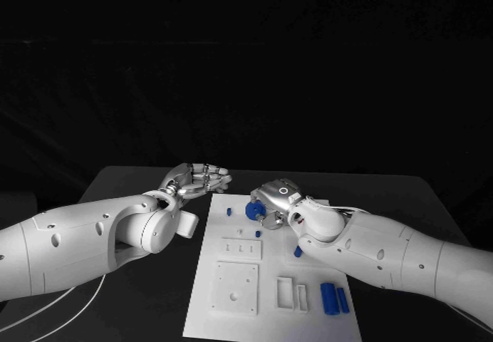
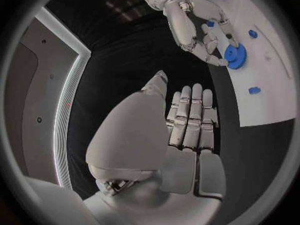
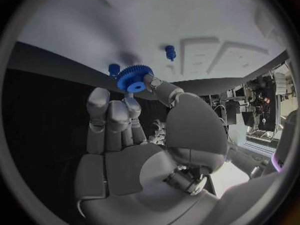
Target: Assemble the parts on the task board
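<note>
The white task board (image 1: 269, 313) lies in the middle of the black table. My right hand (image 1: 277, 201) hovers over the board's far end and pinches a blue gear (image 1: 253, 209) between thumb and a finger. That pinch on the gear (image 3: 133, 78) is plain in the right wrist view, just above the board (image 3: 94, 25). A small blue peg (image 1: 227, 211) stands left of the gear, another peg (image 1: 258, 232) just nearer. My left hand (image 1: 197, 178) hangs beside the board's far left corner, its fingers (image 2: 190, 116) stretched out and holding nothing. From there the gear (image 2: 235, 56) shows under the right hand (image 2: 200, 32).
Two blue cylinders (image 1: 333, 298) lie side by side at the board's near right, and a blue piece (image 1: 298, 251) lies by my right forearm. Raised white blocks with recesses (image 1: 236, 286) occupy the board's middle. A white cable (image 1: 62, 310) runs across the table at the near left.
</note>
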Tool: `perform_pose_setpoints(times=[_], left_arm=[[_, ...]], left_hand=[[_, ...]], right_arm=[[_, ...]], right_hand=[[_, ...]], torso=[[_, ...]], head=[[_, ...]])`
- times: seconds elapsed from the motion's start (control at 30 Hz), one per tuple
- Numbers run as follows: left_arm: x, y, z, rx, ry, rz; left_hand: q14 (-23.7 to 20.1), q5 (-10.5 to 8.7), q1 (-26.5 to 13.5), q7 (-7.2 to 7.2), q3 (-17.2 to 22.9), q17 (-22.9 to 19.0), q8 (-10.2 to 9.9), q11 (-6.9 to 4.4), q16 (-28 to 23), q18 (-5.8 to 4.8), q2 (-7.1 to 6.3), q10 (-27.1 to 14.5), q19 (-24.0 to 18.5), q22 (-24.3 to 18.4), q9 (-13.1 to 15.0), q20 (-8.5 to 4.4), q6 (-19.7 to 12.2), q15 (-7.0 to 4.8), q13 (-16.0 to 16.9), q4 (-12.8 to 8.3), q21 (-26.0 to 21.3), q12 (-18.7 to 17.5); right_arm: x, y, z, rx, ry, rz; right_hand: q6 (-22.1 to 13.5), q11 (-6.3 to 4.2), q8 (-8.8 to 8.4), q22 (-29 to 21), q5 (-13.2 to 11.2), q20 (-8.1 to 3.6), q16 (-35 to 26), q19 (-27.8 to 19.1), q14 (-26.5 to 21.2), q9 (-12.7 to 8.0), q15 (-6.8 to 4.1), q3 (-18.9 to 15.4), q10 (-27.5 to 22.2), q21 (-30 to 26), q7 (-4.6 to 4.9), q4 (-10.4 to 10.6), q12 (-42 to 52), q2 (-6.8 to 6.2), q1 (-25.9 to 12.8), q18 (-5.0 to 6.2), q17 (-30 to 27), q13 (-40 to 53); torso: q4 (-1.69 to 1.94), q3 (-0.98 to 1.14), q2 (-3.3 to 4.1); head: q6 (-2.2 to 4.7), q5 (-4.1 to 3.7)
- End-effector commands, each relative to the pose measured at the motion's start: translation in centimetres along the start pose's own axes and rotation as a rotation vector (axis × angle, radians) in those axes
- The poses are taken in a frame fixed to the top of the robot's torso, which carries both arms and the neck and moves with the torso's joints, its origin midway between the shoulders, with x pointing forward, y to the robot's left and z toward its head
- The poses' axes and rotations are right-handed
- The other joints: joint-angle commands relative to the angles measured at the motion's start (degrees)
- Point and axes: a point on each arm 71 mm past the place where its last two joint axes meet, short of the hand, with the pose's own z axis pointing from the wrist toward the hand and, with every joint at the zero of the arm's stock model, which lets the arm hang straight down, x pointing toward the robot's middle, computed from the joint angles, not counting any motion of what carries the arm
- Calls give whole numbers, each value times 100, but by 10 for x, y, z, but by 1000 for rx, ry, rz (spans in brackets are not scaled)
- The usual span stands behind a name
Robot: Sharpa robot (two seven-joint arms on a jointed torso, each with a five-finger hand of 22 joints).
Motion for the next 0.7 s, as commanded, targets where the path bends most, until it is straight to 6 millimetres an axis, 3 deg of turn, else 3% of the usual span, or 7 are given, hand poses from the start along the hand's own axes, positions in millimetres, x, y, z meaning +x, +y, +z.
perform_pose_setpoints(times=[0.03,0.3,0.7], left_arm=[[1,-3,1,20,7,17],[2,-3,1,20,8,17],[3,-3,2,20,12,16]], left_hand=[[6,-30,62,16,-27,8,-33,18,-28,102,-10,-18,8,6,-6,32,39,16,-5,-13,-34,-6],[5,-40,81,16,-35,10,-34,17,-31,102,-19,-17,9,7,-6,33,41,16,-4,-15,-36,-5],[5,-48,82,19,-43,11,-37,19,-34,100,-17,-20,10,9,-7,35,39,19,-5,-6,-37,-6]], right_arm=[[3,-1,0,1,14,-30],[5,-1,2,1,23,-36],[11,2,4,0,34,-37]], right_hand=[[609,-14,11,96,-18,-19,-25,11,-4,10,-52,26,10,26,49,8,-28,-37,12,176,10,-10],[601,-12,6,97,-19,-18,-28,10,-4,10,-50,25,-5,28,51,10,-46,-54,14,176,10,-25],[580,-6,-8,96,-22,-15,-36,4,-5,9,-44,22,-40,29,58,13,-86,-74,17,176,9,-57]], torso=[[3,3,-1],[-22,11,-5],[-11,6,-6]], head=[[-15,16],[-24,52],[-46,73]])
